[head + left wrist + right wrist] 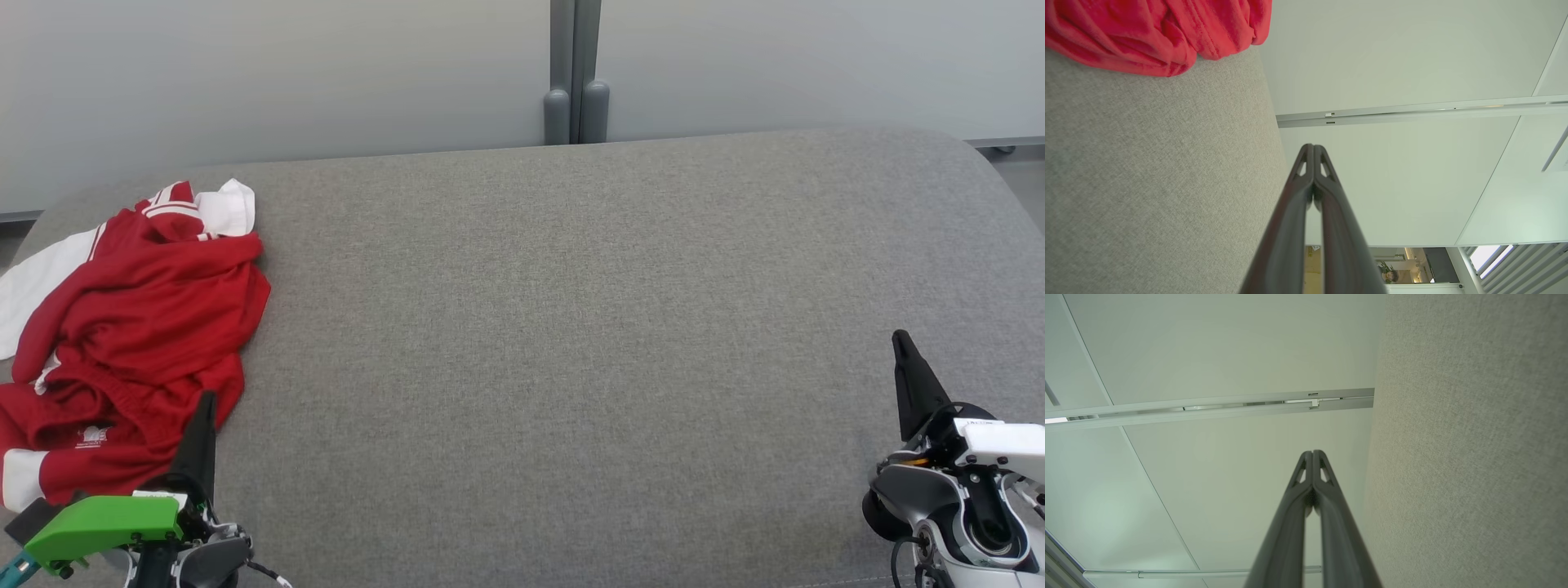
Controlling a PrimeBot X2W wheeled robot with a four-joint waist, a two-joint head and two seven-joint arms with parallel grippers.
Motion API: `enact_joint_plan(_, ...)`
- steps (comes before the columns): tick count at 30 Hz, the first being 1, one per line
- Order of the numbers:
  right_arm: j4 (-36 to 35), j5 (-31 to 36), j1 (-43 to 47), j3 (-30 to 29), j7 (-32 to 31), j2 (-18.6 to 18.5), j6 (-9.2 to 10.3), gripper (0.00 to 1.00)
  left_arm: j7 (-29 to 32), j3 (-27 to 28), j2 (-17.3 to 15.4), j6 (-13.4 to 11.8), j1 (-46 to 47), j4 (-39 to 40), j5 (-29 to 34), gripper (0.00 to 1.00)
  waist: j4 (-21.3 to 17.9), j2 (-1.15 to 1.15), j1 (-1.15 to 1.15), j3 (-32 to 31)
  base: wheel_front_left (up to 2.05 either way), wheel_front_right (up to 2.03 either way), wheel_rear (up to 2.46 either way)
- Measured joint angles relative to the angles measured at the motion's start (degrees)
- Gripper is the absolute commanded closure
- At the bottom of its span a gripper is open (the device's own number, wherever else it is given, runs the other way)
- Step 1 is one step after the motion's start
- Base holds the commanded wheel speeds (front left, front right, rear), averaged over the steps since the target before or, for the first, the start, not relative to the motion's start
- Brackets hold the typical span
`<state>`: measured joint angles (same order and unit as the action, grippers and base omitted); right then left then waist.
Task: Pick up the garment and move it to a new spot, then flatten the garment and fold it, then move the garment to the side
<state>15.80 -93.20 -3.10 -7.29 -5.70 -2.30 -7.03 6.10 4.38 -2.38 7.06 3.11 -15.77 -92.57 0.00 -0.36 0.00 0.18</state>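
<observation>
The garment (139,327), red with white trim, lies crumpled in a loose heap at the left end of the grey fabric-covered counter (571,327). Nothing holds it. The left gripper (204,420) sits just beside the garment's near right corner, its jaws pressed together and empty. In the left wrist view the red folds lie off to one side of the fingers, apart from their tips. The right gripper (904,359) is well apart from the garment, across the bare stretch of counter to the garment's right, and its jaws are likewise closed on nothing. Behind the garment runs a pale wall (326,82).

By the look of it, the first step, picking the garment up, is not yet begun. The next move calls for the left jaws to part, turn toward the heap and come down on a raised fold. They should pinch enough cloth that the garment lifts as one piece rather than trailing. The bare counter to the garment's right looks a fit new spot. For flattening, the right gripper would need to come across to the garment.
</observation>
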Motion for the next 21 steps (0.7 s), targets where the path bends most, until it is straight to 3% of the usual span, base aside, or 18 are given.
enact_joint_plan(21,0.0,0.0,0.0,-0.01,-0.14,0.0,0.0,1.0,0.0,0.05,0.0,0.0,0.0,0.0,0.0,1.0,0.0,0.0,0.0,0.0,0.0,0.0,0.0)
